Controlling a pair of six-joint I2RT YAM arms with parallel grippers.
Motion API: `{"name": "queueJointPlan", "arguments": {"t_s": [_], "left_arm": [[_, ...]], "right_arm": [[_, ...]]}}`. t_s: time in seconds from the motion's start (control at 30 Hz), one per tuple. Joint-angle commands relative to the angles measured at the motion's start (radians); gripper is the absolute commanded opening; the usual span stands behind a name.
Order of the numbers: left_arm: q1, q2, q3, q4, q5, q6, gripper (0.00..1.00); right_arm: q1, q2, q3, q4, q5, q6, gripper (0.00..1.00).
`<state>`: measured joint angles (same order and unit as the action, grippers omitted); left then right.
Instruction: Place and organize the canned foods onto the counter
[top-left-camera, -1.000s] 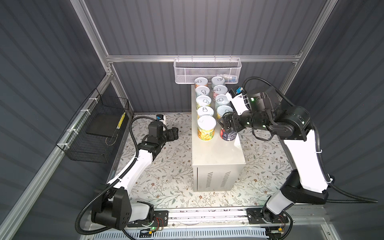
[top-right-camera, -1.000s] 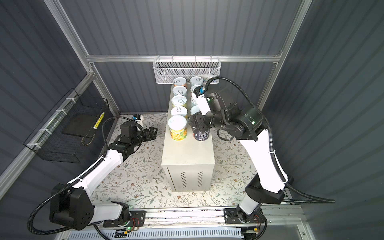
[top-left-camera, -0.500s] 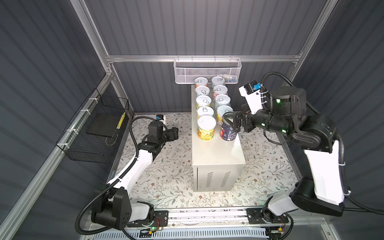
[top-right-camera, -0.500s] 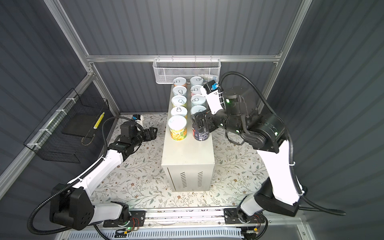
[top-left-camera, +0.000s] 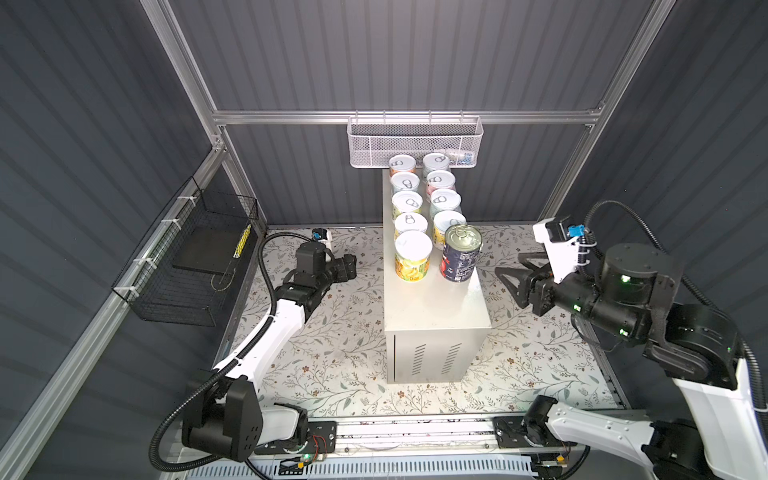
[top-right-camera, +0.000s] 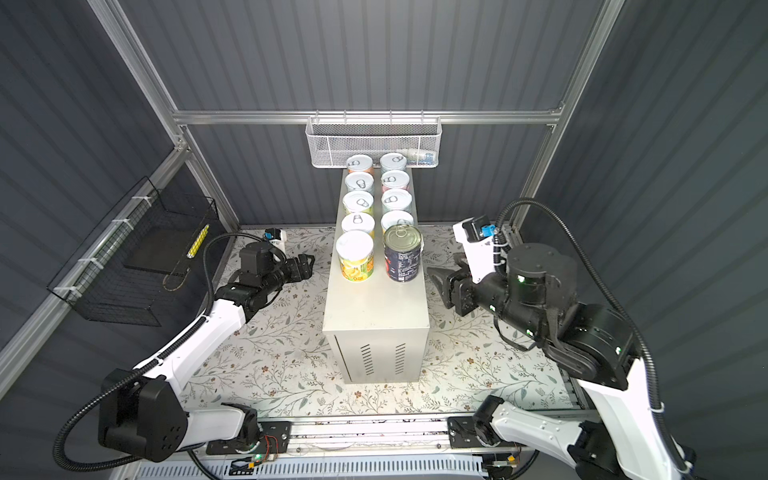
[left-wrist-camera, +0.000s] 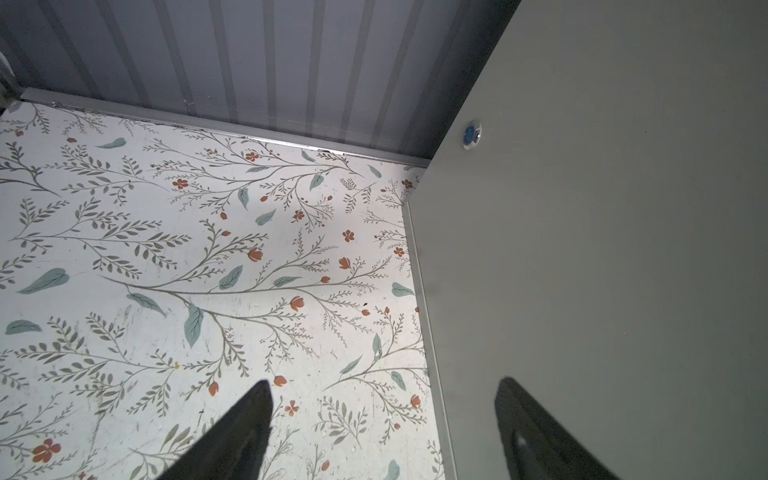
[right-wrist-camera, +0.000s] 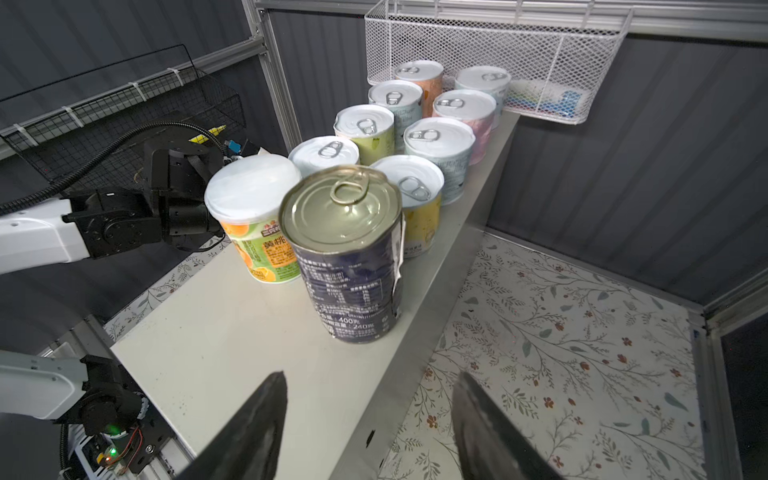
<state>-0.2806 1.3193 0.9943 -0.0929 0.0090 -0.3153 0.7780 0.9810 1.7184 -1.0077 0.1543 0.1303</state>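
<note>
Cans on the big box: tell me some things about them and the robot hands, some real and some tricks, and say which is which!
1. The dark-blue can stands upright on the counter. True.
2. The right gripper is squeezing the dark-blue can. False: it is off to the side of the counter, its jaws apart and empty.
3. The small pull-tab cans stand in two rows. True.
4. The left gripper carries a can. False: it is open and empty, low beside the counter.
5. The white-lidded tub lies on its side. False: it stands upright next to the dark-blue can.
</note>
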Motion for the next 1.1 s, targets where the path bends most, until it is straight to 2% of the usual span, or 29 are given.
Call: {"name": "queueJointPlan", "arguments": {"t_s": [0.0,0.17,0.43,1.07], "left_arm": [[-0.005,0.007,0.024,-0.003,0.019,0.013,0.85],[-0.006,0.027,0.031,-0.008,0.040,0.004,0.84],[-0.008,0.031,0.048,-0.014,0.056,0.002,0.84],[-0.009,0.020,0.037,-0.013,0.065,-0.004,0.84]], "right_arm": [[0.004,-0.023,-0.082,0.068,0.011,0.009,0.68],[0.004,-0.034,-0.164,0.132,-0.009,-0.009,0.67],[-0.003,-0.003,-0.228,0.210,0.033,-0.050,0.64],[-0.069,0.068,-0.256,0.318,-0.089,-0.070,0.66]]}}
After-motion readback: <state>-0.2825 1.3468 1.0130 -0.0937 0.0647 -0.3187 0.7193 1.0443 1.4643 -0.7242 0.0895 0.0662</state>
